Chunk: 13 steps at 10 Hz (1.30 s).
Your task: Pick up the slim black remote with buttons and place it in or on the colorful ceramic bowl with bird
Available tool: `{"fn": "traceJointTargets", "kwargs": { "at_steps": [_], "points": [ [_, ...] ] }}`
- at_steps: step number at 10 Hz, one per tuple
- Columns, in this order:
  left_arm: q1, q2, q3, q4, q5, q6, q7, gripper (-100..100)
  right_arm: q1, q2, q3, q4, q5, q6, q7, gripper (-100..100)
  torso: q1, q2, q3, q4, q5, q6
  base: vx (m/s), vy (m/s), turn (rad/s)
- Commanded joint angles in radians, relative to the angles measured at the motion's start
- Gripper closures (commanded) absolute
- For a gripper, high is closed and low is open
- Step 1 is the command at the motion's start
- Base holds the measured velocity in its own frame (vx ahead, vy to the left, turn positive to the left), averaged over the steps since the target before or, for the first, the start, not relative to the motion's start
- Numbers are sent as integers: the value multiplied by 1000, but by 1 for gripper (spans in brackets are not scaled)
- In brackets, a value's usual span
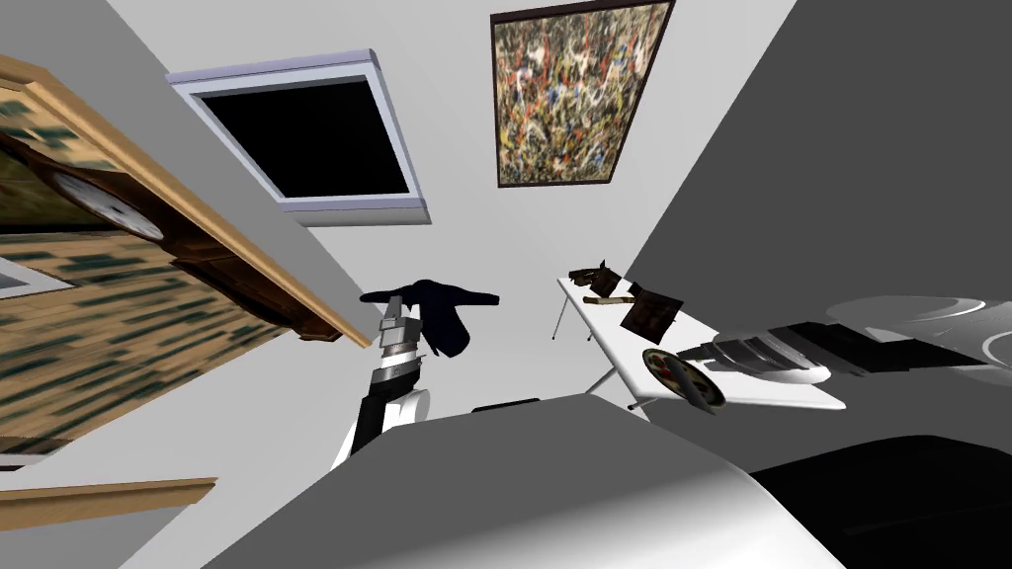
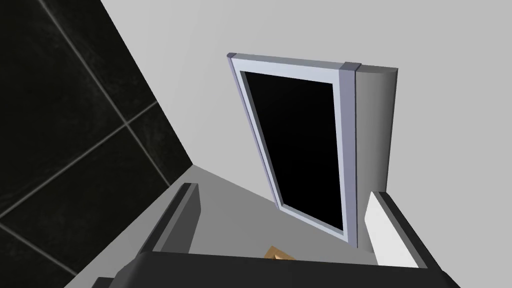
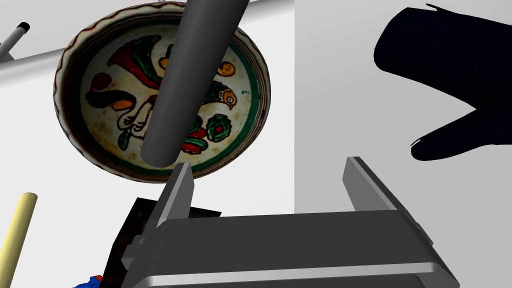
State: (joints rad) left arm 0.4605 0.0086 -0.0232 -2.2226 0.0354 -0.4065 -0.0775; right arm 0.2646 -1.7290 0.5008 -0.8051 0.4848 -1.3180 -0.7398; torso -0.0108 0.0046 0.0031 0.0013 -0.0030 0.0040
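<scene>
Both fingers of my right claw (image 3: pixel 267 165) stand apart, gripping nothing; the remote (image 3: pixel 195 70) lies just ahead, long axis pointing away from the claw, its near end within the bowl (image 3: pixel 67 120) rim; left claw (image 2: pixel 281 192), also spread, is far off

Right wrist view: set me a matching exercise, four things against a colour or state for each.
Things:
1. bowl
2. slim bar
3. right gripper
4. stick

Colours or states:
A. pale yellow
B. fingers open, nothing between them
C. painted with a bird
D. dark grey, crossing in front of the bowl

Pairs: 1-C, 2-D, 3-B, 4-A
</scene>
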Motion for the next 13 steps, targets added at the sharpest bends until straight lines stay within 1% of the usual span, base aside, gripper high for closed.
{"fn": "traceJointTargets", "kwargs": {
  "at_steps": [1, 2, 3, 7, 9, 10, 11, 13],
  "points": [
    [0, 0, 0, 0, 0, 0, 0, 0, -11, 13, 16, 50, -23, -24, -23, -100, 0, 0, 0, 0, 0, 0, 67, 58, 175],
    [0, 0, 0, 0, 0, 0, 0, 0, -11, 13, 16, 87, -23, -24, -23, -100, -1, -6, -3, -1, 0, 1, 33, 43, 124],
    [0, 0, 0, 0, 0, 0, 0, 0, -11, 13, 16, 134, -23, -24, -23, -100, -2, -6, -4, -1, 0, 1, 27, 36, 103],
    [0, 0, 0, 0, 0, 0, 0, 0, -11, 13, 16, 134, -23, -24, -23, -100, -3, -5, -3, -1, 0, 1, 23, 31, 87],
    [0, 0, 0, 0, 0, 0, 0, 0, -11, 13, 16, 134, -23, -24, -23, -100, -4, -4, -3, -1, -1, 2, 0, 0, 0],
    [0, 0, 0, 0, 0, 0, 0, 0, 6, 24, 35, 184, -61, -49, -59, -100, -5, -4, -2, -1, -1, 1, 0, 0, 0],
    [0, 0, 0, 0, 0, 0, 0, 0, 6, 24, 35, 202, -61, -49, -59, -100, -5, -3, -2, -1, -1, 2, 5, 7, 21],
    [0, 0, 0, 0, 0, 0, 0, 0, 6, 24, 35, 202, -61, -49, -59, -100, -5, -4, -2, -1, -1, 1, 0, 0, 1]
  ]
}}
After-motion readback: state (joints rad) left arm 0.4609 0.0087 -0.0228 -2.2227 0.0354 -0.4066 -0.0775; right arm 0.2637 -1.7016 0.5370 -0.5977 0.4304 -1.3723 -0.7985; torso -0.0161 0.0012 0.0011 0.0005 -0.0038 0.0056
